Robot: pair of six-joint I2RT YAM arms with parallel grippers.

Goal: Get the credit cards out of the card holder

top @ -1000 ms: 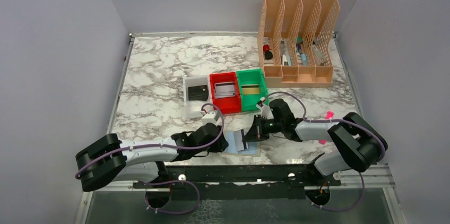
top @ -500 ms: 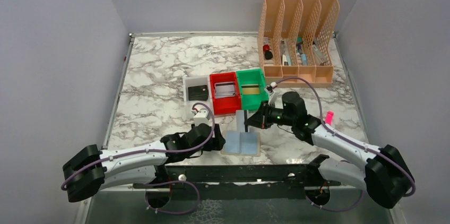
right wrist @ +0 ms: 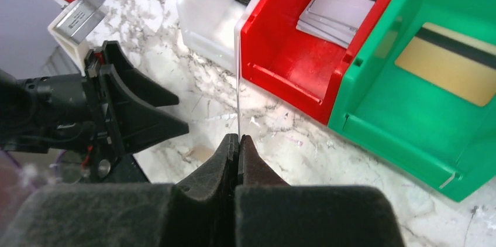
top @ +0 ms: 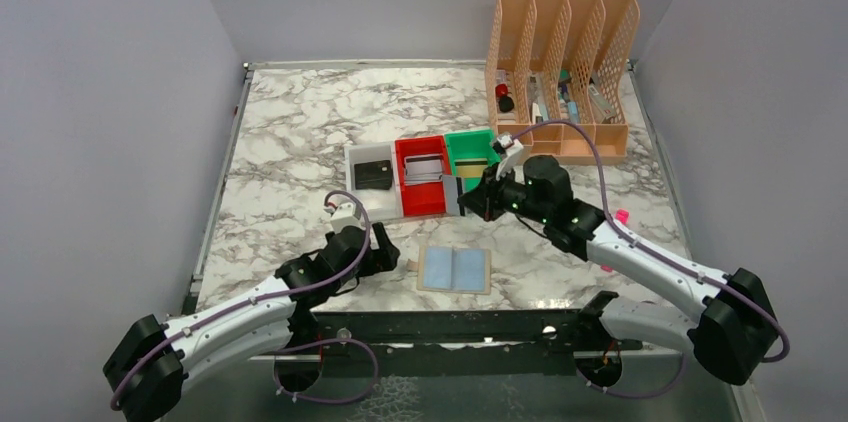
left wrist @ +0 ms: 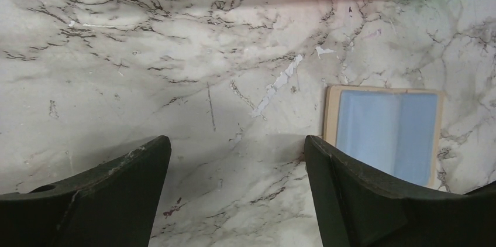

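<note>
The card holder (top: 455, 269) lies open and flat on the marble, blue-grey inside up with a tan border; it is also in the left wrist view (left wrist: 386, 133). No card shows in its pockets. My right gripper (right wrist: 238, 139) is shut on a thin credit card (right wrist: 238, 83) held upright and edge-on, hovering near the seam between the red and green trays. From above, that gripper (top: 470, 198) is just in front of the trays. My left gripper (left wrist: 235, 141) stands open over bare marble, left of the holder, holding nothing.
Three trays stand in a row behind the holder: white (top: 358, 154) with a black card, red (top: 424, 204) with silvery cards (right wrist: 345, 7), green (top: 452, 146) with a gold card (right wrist: 450, 54). A peach desk organiser (top: 560, 72) fills the back right corner.
The right gripper pulled a card up out of the holder and carried it back toward the trays. The left gripper opened, let go of the holder and drew back to the left.
</note>
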